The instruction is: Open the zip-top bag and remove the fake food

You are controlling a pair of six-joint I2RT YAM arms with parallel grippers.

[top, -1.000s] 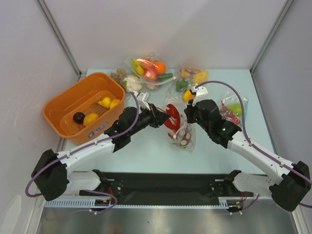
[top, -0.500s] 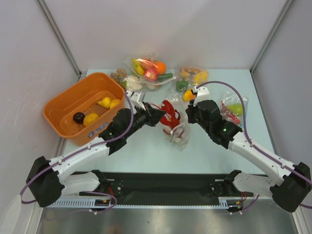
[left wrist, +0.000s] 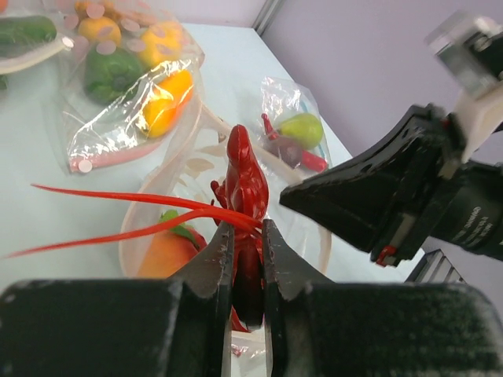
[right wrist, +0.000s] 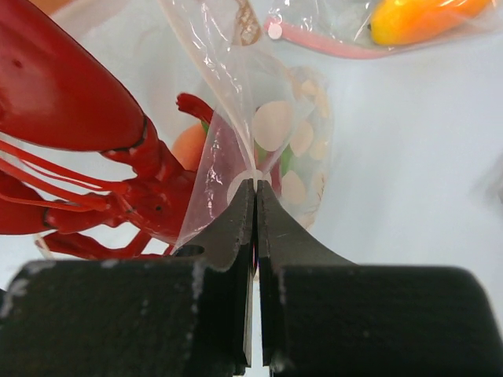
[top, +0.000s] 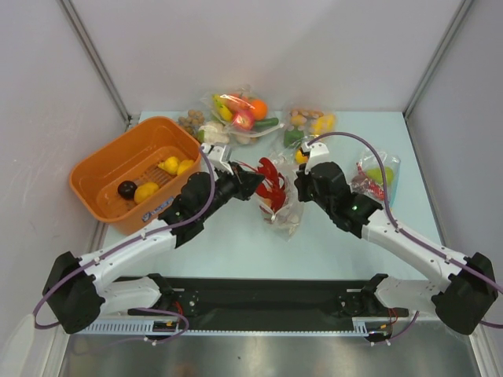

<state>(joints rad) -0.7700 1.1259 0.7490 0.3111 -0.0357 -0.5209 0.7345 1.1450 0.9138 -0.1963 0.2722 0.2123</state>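
The left gripper (left wrist: pixel 247 236) is pinching the red lobster (left wrist: pixel 246 188) between its jaws, closed narrow on the feelers with the head pointing toward it and the long red ends trailing off to the side. Across from it, the right gripper (right wrist: pixel 255 196) is pressing its jaws nearly flat together on a fold of the clear zip-top bag (right wrist: pixel 259 118), right at the rim. That looks deliberate to me: one arm is anchoring the bag so the other can draw the toy out without dragging the whole bag along. From above, the lobster (top: pixel 269 182) is sitting at the bag's mouth, between the two grippers, partly out and not yet clear of the plastic. The bag (top: pixel 284 212) is hanging off the right gripper (top: pixel 299 185) and sagging toward the pale tabletop (top: pixel 236 236), with a peach (left wrist: pixel 167 250) and pale beige pieces (right wrist: pixel 271 126) weighing down its bottom. The left gripper (top: pixel 253 182) is reaching in from the side of the orange basket (top: pixel 102 161), which is holding yellow pieces and a dark ball, so I am guessing that is where the food is going. Other filled bags are lying along the far edge, and a small one with a green pear (left wrist: pixel 299 129) is resting beside the right arm.
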